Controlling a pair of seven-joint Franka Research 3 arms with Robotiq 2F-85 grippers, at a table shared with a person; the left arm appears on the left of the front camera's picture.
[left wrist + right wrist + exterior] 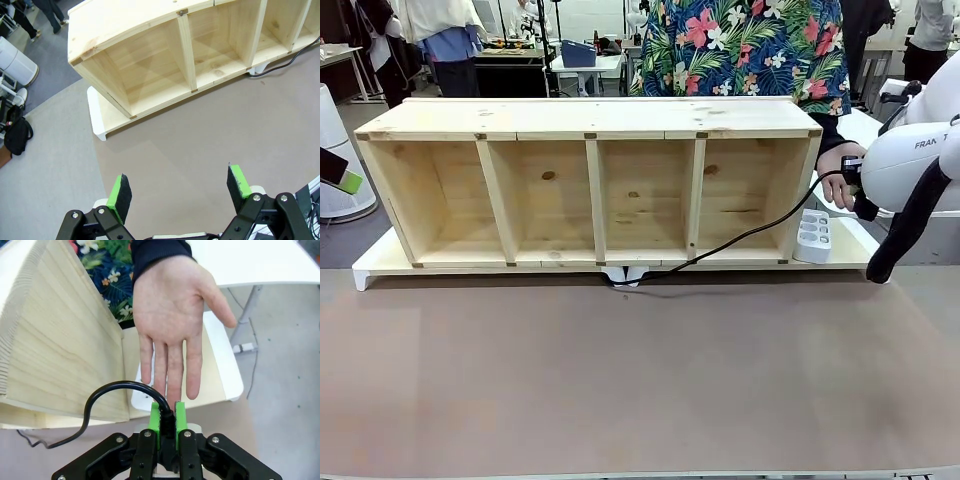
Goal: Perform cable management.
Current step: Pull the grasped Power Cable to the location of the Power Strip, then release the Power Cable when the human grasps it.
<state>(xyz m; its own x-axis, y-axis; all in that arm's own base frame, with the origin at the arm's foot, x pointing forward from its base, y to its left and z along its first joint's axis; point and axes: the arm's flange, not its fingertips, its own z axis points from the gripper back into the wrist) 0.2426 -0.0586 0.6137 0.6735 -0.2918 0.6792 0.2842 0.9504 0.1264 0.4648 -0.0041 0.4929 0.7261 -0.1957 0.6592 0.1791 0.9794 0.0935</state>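
The black cable (740, 238) runs from under the wooden shelf's (590, 120) front edge, past the right compartment, up to my right gripper (851, 172). In the right wrist view that gripper (167, 419) is shut on the cable's end, and the cord (102, 390) loops off to the left. A person's open palm (170, 315) hangs just beyond the fingertips, fingers pointing at them. A plug sits between the pads. My left gripper (179, 187) is open and holds nothing above the brown tabletop; it sits at the far left edge (342, 172).
A white power strip (812, 235) lies on the white board (380, 262) by the shelf's right end, below my right gripper. The person (740, 45) stands behind the shelf. The shelf's side wall (60, 340) is close on the right gripper's left. Brown tabletop (640, 380) spreads in front.
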